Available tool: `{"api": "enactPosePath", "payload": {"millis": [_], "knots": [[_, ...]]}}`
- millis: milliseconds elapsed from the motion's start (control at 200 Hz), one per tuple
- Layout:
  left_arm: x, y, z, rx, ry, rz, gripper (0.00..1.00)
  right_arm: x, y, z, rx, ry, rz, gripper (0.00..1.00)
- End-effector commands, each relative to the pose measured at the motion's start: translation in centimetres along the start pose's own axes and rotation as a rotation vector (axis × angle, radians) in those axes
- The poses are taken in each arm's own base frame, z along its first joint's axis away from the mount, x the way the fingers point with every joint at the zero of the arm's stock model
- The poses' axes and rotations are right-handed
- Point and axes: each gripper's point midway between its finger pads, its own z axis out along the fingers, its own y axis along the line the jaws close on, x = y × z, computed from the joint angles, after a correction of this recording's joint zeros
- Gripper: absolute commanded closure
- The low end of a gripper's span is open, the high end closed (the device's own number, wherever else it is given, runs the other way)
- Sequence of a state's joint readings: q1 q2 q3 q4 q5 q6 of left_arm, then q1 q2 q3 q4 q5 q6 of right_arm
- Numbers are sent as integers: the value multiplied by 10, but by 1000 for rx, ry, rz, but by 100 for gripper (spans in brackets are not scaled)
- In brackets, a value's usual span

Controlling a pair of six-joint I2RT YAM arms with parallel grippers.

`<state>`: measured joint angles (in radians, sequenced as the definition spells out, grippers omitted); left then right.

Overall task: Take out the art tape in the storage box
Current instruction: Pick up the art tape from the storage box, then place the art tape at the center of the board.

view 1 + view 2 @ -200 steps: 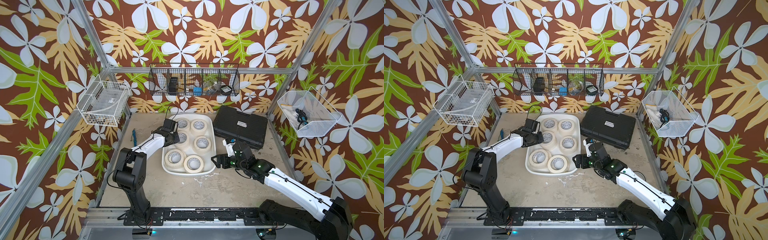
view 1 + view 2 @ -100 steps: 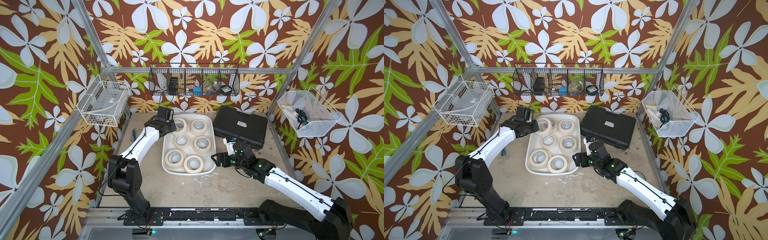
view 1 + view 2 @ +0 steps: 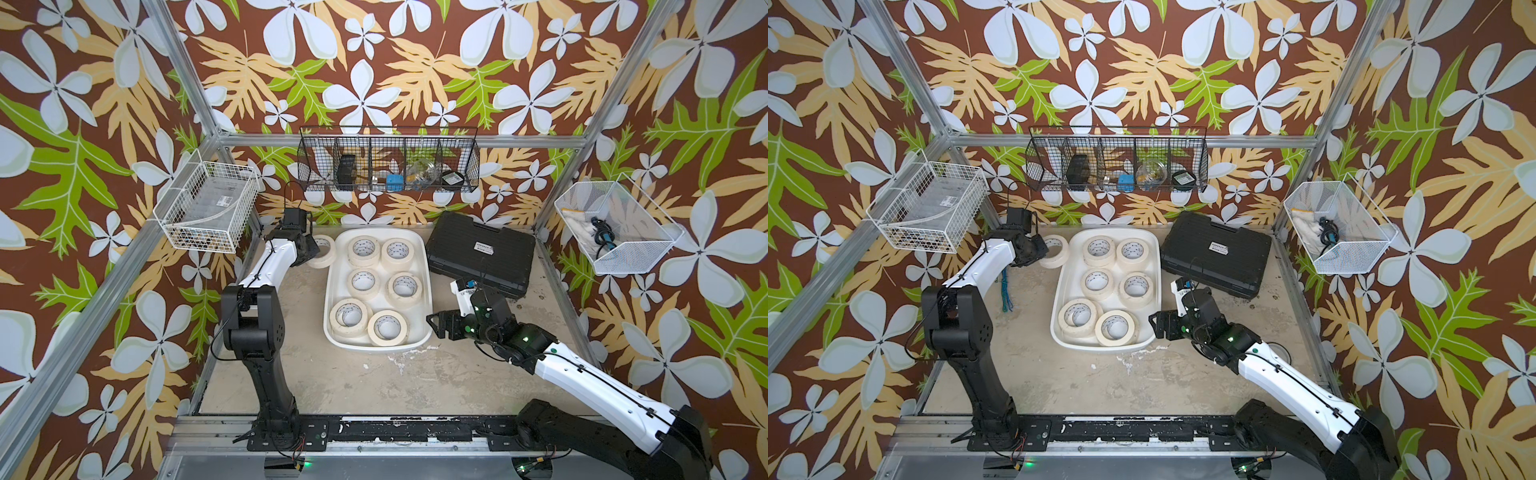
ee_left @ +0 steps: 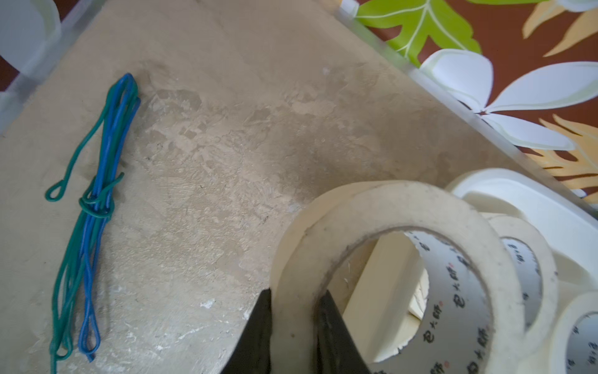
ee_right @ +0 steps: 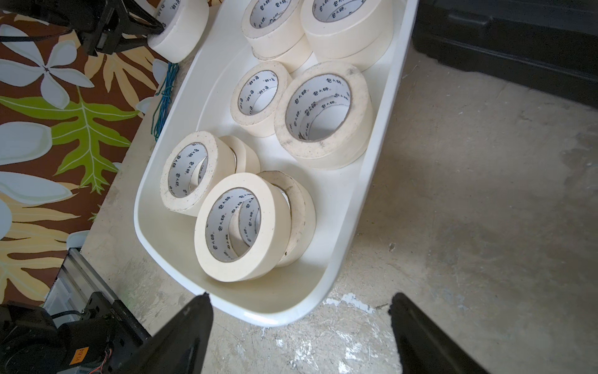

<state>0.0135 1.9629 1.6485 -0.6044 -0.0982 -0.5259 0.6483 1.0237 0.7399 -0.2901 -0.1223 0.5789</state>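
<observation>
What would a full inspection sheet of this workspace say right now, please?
Surface: beige tabletop, scuffed, with white flecks.
Job's things: white storage box holds six piles of tape rolls, lying flat; the gripped roll is outside it, past its far left corner.
Clutter: closed black case right of the box; blue-green wire bundle on the table left of it.
Grippers: left gripper shut on the gripped roll's wall, one finger through its hole; right gripper open, empty, at the box's near right corner.
Cables: black lead loops off the left arm's shoulder, clear of the box.
Surroundings: white wire basket, black wire basket and white mesh basket on floral walls.
</observation>
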Motion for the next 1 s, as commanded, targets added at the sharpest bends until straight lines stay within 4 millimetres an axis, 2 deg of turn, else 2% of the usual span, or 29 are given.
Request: {"api": "enactPosePath", "payload": {"millis": [0,110,265,475,896,991], "knots": [[-12,5,13,-2,-28,-50,94,1,-4,-2,22,-5,-9,11],[-8,18,34,-21,6,-82,94,-2,-4,-5,29,-8,-19,11],[-4,27,53,-65,15,-72,94,-7,-2,-8,37,-7,-38,12],[-1,30,65,-84,19,-60,94,-18,3,-10,43,-17,-56,14],[8,44,87,-149,35,-21,91,-35,7,3,75,6,-100,15],[8,44,87,-145,31,-20,86,-36,7,3,80,6,-104,15]]}}
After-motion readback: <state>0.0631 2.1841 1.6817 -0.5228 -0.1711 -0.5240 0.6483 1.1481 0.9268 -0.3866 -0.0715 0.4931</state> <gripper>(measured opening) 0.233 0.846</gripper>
